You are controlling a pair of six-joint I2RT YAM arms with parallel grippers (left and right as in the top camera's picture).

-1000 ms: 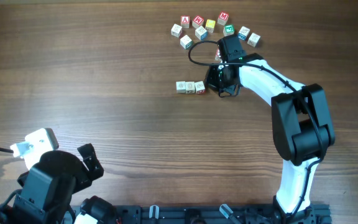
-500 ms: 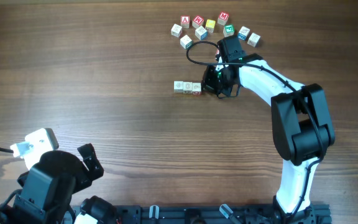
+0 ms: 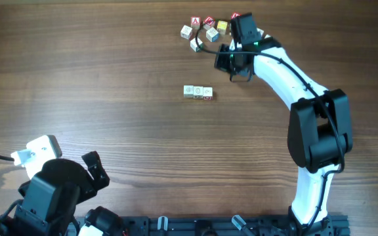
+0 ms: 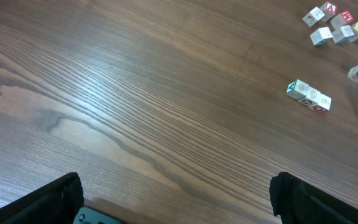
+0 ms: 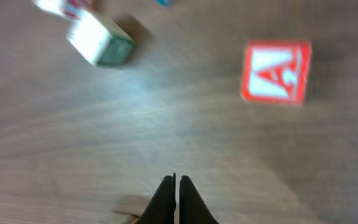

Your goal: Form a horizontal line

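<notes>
The horizontal line [image 3: 197, 92] is a short row of three pale cubes set edge to edge at mid-table; it also shows in the left wrist view [image 4: 309, 96]. My right gripper [image 3: 224, 62] is shut and empty, above and right of the row and apart from it, near the loose cubes. In the right wrist view its closed fingertips [image 5: 176, 186] hover over bare wood, with a red A cube [image 5: 275, 71] ahead to the right. My left gripper [image 4: 179, 202] is open and empty at the near left corner [image 3: 92, 164].
Several loose letter cubes [image 3: 205, 29] lie scattered at the table's far edge, partly hidden by the right wrist; they also show in the left wrist view [image 4: 337, 25]. A cube with a green side [image 5: 101, 40] lies ahead left of the right fingers.
My right gripper left the right end of the row and moved away toward the loose cubes. The row was first nudged slightly left, then stayed put. The left arm has not moved.
</notes>
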